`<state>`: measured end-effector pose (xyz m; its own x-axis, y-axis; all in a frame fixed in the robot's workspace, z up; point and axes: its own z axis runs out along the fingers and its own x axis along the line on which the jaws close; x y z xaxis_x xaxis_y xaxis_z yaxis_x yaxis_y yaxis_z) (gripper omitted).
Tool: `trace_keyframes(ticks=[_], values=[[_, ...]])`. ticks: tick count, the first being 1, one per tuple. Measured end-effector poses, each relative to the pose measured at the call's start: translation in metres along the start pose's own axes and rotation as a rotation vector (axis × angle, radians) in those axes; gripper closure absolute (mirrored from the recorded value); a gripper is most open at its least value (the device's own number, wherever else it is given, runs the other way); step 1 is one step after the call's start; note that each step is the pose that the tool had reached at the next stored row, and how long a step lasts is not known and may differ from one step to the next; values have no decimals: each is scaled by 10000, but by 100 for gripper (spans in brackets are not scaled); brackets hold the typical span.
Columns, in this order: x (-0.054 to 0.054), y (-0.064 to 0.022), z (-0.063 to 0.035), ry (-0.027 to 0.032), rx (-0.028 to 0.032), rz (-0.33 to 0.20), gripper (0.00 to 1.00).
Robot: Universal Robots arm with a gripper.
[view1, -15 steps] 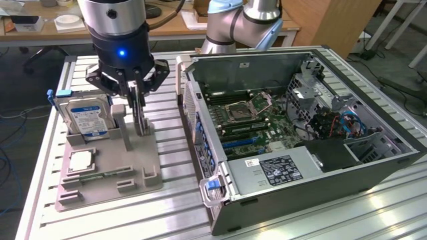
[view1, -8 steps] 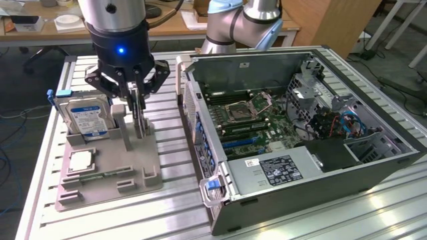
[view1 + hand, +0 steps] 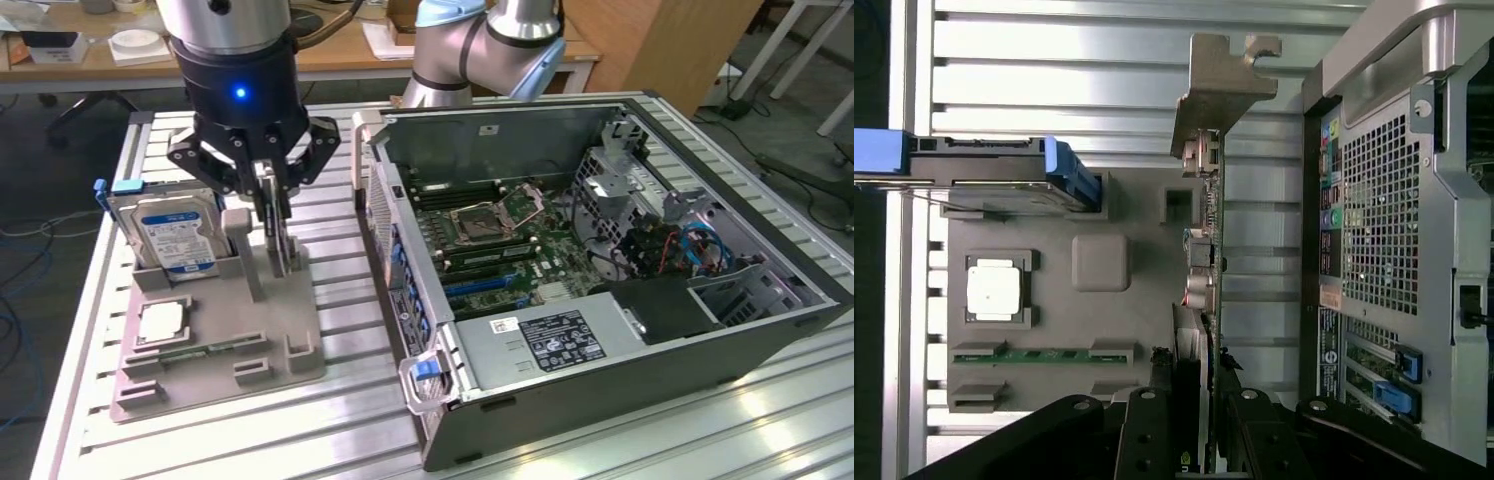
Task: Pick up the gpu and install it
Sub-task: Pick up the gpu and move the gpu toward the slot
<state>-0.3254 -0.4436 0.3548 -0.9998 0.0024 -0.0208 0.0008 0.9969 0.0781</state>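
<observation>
One gripper (image 3: 272, 222) (image 3: 1196, 390), black, with a blue light on its body, hanging over the grey holder (image 3: 220, 345) (image 3: 1054, 330) at the exterior view's left. Its fingers (image 3: 262, 195) are drawn in narrowly on both faces of the gpu (image 3: 276, 240) (image 3: 1206, 250).
One gpu, thin, standing upright on edge in the holder's slot, silvery bracket (image 3: 1219, 85) at its far end; it stands between the hard drive (image 3: 167, 232) (image 3: 994, 170) and the computer case (image 3: 601, 260) (image 3: 1394, 220).
One hard drive, blue-white label, upright in the same holder.
One square chip (image 3: 163, 322) (image 3: 993, 291) and one green memory stick (image 3: 203, 349) (image 3: 1044, 354), flat in the holder.
One computer case, side open, motherboard (image 3: 497, 232) showing, on the slatted metal table (image 3: 347, 430).
</observation>
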Motion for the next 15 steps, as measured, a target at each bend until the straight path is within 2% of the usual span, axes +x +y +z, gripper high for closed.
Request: trace_keyframes(ticks=[1,4,6,9,15], values=[[0,1,-4,-1,39,0,73],[0,2,-18,0,210,-4,73],[-1,2,-28,0,286,-7,73],[-1,4,-53,-1,321,-6,73],[-3,11,-129,-1,325,-7,73]])
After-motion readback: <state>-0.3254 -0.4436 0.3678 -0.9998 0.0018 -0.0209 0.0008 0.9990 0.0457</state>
